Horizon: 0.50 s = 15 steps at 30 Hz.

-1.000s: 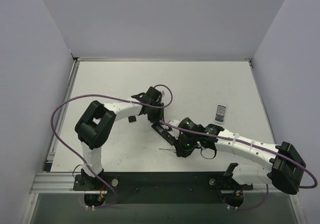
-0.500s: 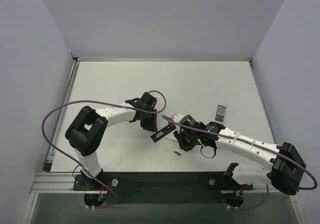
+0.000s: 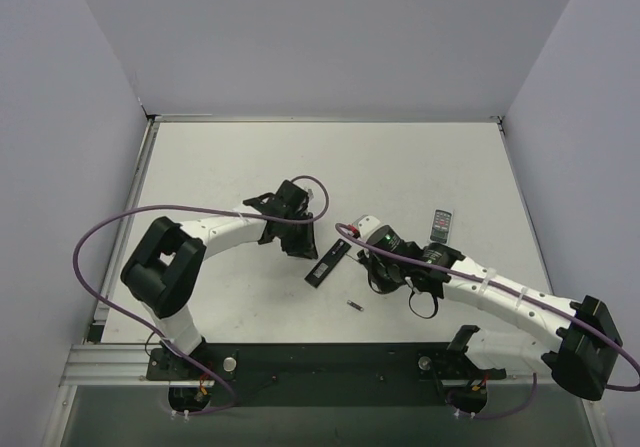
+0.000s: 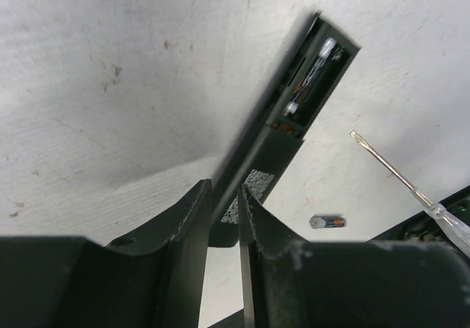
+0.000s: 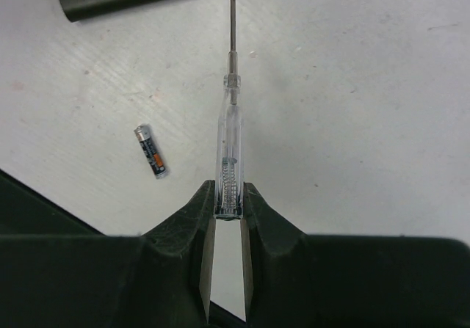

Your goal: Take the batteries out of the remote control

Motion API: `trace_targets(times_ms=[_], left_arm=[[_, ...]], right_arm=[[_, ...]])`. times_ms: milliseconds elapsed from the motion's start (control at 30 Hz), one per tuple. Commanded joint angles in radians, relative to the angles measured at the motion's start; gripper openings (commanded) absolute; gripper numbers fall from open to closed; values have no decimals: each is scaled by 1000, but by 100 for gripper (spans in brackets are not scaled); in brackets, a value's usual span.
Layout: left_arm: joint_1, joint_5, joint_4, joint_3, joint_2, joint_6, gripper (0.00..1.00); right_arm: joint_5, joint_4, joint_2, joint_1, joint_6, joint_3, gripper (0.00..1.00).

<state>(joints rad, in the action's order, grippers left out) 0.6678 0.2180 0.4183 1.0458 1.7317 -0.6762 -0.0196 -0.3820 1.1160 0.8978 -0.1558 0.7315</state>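
One battery (image 5: 150, 150) lies loose near the middle of the front edge. Just beyond it, the right gripper (image 5: 228, 196) clamps a screwdriver (image 5: 230, 122) by its clear handle. The remote (image 4: 294, 122) lies mid-bench with its back open and a second battery (image 4: 312, 78) inside. The left gripper (image 4: 224, 196) hovers by the remote's left end, nearly closed and empty.

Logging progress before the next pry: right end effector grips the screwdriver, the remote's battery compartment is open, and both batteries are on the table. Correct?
Not quite. Only the loose battery lies on the table; the second battery sits in the remote control's open compartment, as the left wrist view shows. The right end effector does grip the screwdriver.
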Motion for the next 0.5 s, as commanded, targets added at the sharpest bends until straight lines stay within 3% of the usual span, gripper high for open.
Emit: trace_targets(times_ms=[0,200,467], left_arm=[[-43,33,-48,115,23,-3,32],[-63,107,-105,187,129,23,32],[-65,146,-130,145,173,-2,31]], right_arm=[[-118,-5,2,-33,65,52,0],[-99,12,57,-82,110,92,0],[-10,28,110,-89,179,115,0]])
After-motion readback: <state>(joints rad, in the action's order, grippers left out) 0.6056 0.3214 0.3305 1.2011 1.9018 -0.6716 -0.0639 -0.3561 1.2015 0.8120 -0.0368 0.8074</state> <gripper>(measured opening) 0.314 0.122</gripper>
